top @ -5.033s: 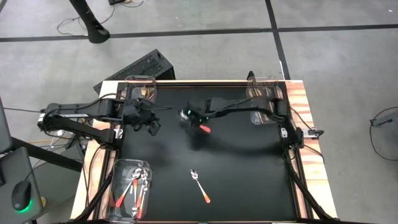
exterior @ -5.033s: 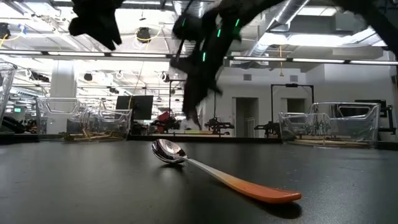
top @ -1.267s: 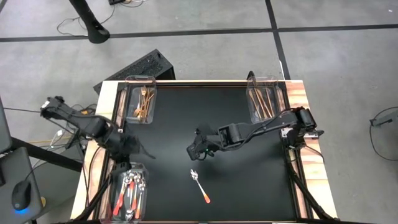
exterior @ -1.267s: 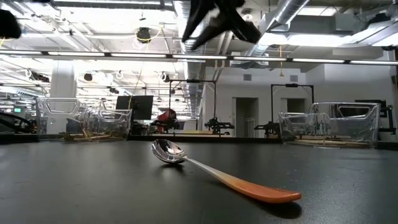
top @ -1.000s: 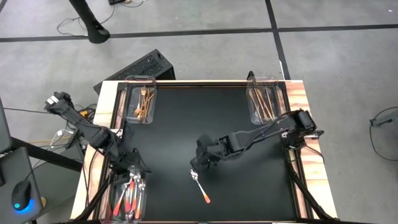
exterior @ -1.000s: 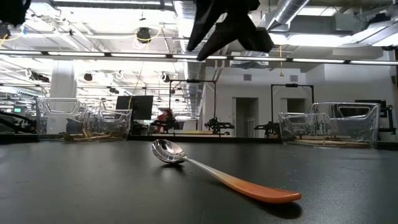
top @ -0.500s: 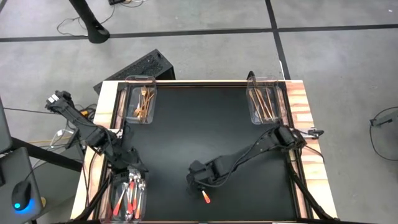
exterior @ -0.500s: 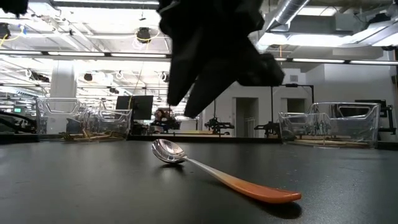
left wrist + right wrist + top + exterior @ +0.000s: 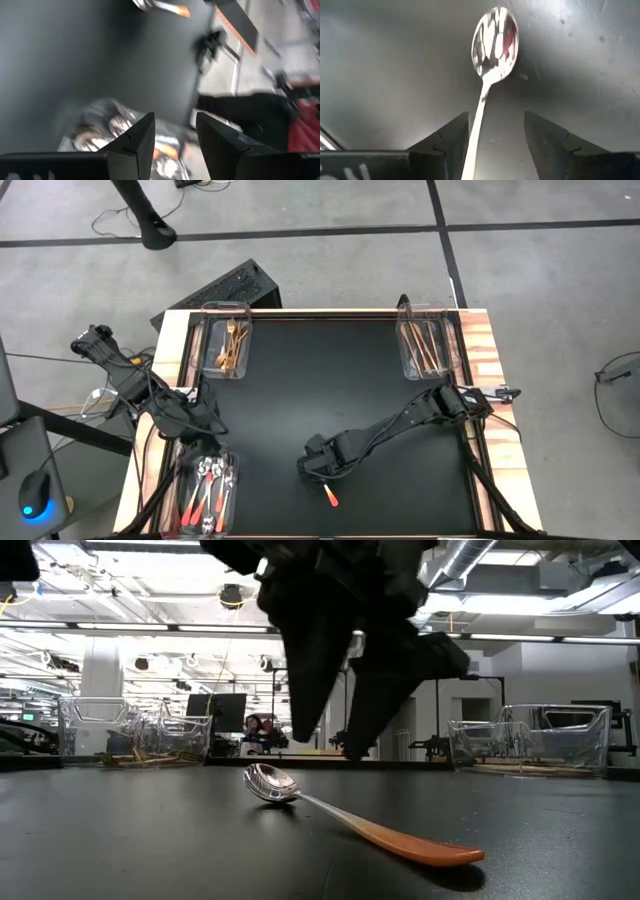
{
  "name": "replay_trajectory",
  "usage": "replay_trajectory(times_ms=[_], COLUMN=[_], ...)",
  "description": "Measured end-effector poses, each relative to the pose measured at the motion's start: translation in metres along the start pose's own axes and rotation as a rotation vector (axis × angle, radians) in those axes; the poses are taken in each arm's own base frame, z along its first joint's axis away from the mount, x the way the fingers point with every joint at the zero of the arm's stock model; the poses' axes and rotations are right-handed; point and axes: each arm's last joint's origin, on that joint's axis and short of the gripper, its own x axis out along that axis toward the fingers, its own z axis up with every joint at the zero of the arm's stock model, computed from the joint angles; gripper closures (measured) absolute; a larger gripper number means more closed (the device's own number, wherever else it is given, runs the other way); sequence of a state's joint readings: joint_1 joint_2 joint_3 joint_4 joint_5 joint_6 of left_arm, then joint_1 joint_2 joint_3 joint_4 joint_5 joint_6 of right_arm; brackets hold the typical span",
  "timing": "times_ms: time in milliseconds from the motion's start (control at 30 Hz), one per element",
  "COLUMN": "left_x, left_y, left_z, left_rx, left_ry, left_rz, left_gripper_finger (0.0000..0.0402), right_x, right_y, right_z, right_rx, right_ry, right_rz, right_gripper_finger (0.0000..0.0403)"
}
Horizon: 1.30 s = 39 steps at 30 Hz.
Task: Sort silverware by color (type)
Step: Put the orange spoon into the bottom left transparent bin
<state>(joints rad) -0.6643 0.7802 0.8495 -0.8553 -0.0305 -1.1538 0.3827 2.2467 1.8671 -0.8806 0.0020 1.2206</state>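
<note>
A silver spoon with an orange-red handle (image 9: pixel 420 845) lies flat on the black table, bowl (image 9: pixel 495 40) up. My right gripper (image 9: pixel 496 117) hangs open just over it, pointing steeply down, one finger on each side of the spoon's thin neck without touching it. In the high view the gripper (image 9: pixel 315 470) covers the bowl and only the handle's end (image 9: pixel 330 498) shows. My left gripper (image 9: pixel 175 125) is open and holds nothing. It hangs above the far end of the near-left bin (image 9: pixel 207 485), in which several spoons lie.
A clear bin of gold forks (image 9: pixel 230 340) stands at the far left corner. Another with copper knives (image 9: pixel 425 345) stands at the far right. The black table top between them is bare. Wooden rims run along both table sides.
My right gripper has dropped toward the table's near edge, down over the lying spoon, and its fingers have spread apart. My left gripper has come from the left middle of the table toward the near edge, over the spoon bin. The spoon on the table has not moved.
</note>
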Motion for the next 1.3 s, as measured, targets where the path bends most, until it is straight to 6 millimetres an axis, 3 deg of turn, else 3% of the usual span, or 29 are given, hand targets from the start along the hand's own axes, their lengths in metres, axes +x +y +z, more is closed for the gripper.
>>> replay_trajectory(times_ms=[200, 633, 1033, 1167, 1300], left_x=[0.006, 0.006, 0.006, 0.006, 0.006], left_y=[0.001, 0.002, 0.007, 0.008, 0.01], left_z=[0.005, 0.007, 0.005, 0.005, 0.005], left_rx=[0.004, 0.04, 0.049, 0.051, 0.051], left_ry=[-0.145, -0.207, -0.208, -0.211, -0.224], left_rz=[0.095, 0.132, 0.194, 0.211, 0.231], left_gripper_finger=[0.0271, 0.0271, 0.0271, 0.0271, 0.0271], right_x=[0.0, 0.014, 0.05, 0.051, 0.051], right_y=[0.004, -0.005, -0.002, -0.007, -0.013], right_z=[0.008, 0.003, -0.007, -0.008, -0.006], right_rx=[0.017, 0.046, 0.012, 0.03, 0.038], right_ry=[-0.026, -0.009, 0.049, 0.079, 0.085], right_rz=[0.064, 0.028, 0.032, -0.013, -0.065], right_gripper_finger=[0.0209, 0.0235, 0.024, 0.027, 0.0325])
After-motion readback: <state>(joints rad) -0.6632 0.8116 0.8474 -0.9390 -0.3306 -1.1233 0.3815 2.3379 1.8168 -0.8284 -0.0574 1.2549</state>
